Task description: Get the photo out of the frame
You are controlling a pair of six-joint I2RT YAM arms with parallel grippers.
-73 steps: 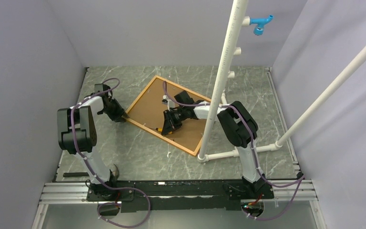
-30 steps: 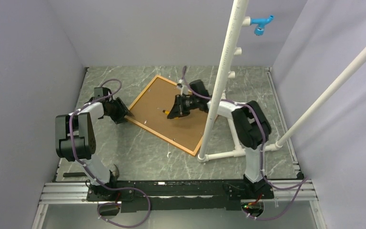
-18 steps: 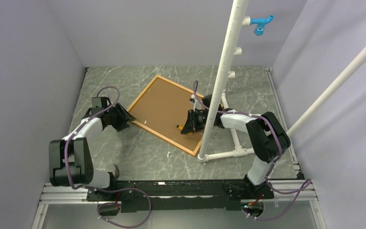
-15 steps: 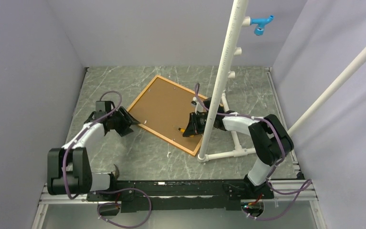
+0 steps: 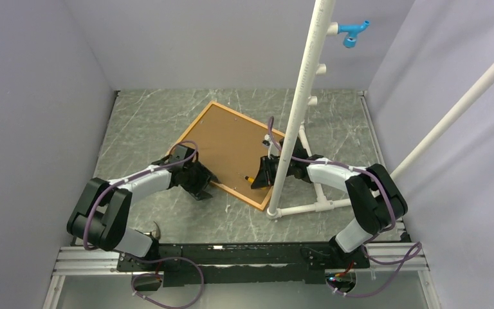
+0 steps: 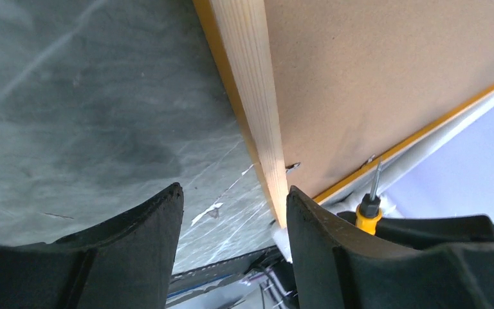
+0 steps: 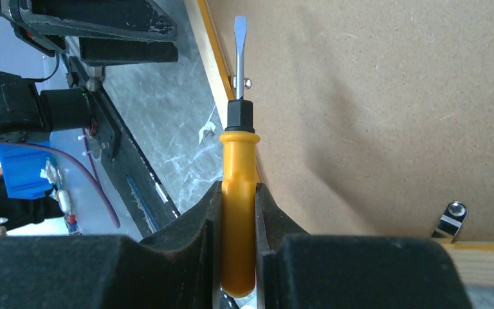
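Note:
The orange frame [image 5: 244,118] lies face down on the marble table, its brown backing board [image 5: 225,145] facing up. The photo is hidden beneath that board. My left gripper [image 5: 201,185] is low at the frame's near-left edge and open; in the left wrist view the pale wooden rail [image 6: 254,96] runs down to just inside the right finger [image 6: 321,244], with bare table between the jaws. My right gripper [image 5: 260,175] is shut on the orange-handled screwdriver [image 7: 239,193], whose blade points over the board [image 7: 373,116] beside a small screw at the frame's edge.
A white PVC pipe stand [image 5: 299,109] rises just right of the frame, its base pipes [image 5: 302,209] on the table by my right arm. A metal turn clip [image 7: 450,219] sits on the board's rim. Grey walls close in the table on three sides.
My left arm has swung from the frame's left corner round to its near edge, and its jaws have spread wider. The right gripper has carried the screwdriver toward the frame's near-right side.

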